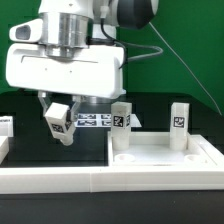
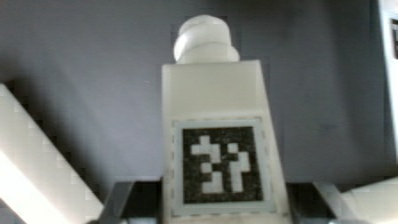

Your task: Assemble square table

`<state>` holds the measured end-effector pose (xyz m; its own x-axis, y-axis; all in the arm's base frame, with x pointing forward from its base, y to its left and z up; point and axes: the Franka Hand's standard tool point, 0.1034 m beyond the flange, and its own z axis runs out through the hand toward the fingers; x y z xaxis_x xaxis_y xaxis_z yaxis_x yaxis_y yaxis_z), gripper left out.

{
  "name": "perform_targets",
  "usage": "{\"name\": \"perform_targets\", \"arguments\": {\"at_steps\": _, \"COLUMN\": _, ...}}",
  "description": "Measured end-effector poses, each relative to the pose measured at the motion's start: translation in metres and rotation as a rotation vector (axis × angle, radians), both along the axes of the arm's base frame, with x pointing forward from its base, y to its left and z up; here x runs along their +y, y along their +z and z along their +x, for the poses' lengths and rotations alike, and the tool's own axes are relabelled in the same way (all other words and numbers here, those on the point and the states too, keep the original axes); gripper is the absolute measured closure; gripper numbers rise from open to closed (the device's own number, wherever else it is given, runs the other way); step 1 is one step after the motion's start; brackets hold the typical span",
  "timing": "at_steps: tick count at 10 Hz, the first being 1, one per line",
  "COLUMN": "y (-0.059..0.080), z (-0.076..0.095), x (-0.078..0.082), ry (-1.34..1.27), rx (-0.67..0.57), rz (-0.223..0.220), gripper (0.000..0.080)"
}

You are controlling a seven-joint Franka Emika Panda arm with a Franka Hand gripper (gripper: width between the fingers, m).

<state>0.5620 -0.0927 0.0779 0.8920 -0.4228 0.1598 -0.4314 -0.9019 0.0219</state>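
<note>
— Nearest us runs the long white rail (image 1: 50,178) across the bottom of the frame. Just behind it, lower right, lies the square tabletop (image 1: 160,158), rimmed face up. What has the arm got?

— A white leg (image 1: 60,126), left of centre, hanging tilted over the black table (image 1: 50,150). The gripper (image 1: 57,110) is closed to the leg's width. The wrist view shows the fingers (image 2: 125,203) pressed on either side of the tagged end. The tag (image 2: 222,160) faces the camera and the round peg (image 2: 205,40) points away from the hand.

— So it goes into the tabletop?

— I'd think so. The middle leg (image 1: 121,127) and the right-hand leg (image 1: 179,124) stand upright along the tabletop's far side. The held one needs carrying toward the exterior view's right and righting until the peg points straight down. Then it should be seated over a free near corner before any twisting. Come in crooked and the peg will likely bind.

— Anything in the way?

— The middle leg stands closest to the path, so I'd pass in front of it. The marker board (image 1: 92,120) lies flat behind, harmless. Something white sits at the far left edge of the frame, but I can't tell what it is.
</note>
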Motion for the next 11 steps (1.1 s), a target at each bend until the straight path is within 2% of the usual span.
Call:
{"name": "perform_targets", "arguments": {"at_steps": 1, "y": 0.002, "z": 0.011, "x": 0.008, "ry": -0.002, "rx": -0.010, "rz": 0.002, "gripper": 0.0508}}
{"name": "perform_targets", "arguments": {"at_steps": 4, "y": 0.026, "z": 0.051, "x": 0.041, "ry": -0.044, "rx": -0.003, "rz": 0.048, "gripper": 0.0508}}
{"name": "perform_targets", "arguments": {"at_steps": 8, "y": 0.025, "z": 0.052, "x": 0.041, "ry": -0.047, "rx": -0.009, "rz": 0.045, "gripper": 0.0508}}
{"name": "perform_targets", "arguments": {"at_steps": 9, "y": 0.029, "z": 0.056, "x": 0.048, "ry": -0.055, "rx": -0.014, "rz": 0.050, "gripper": 0.0508}}
{"name": "perform_targets", "arguments": {"at_steps": 11, "y": 0.035, "z": 0.068, "x": 0.077, "ry": -0.121, "rx": -0.032, "rz": 0.073, "gripper": 0.0508}}
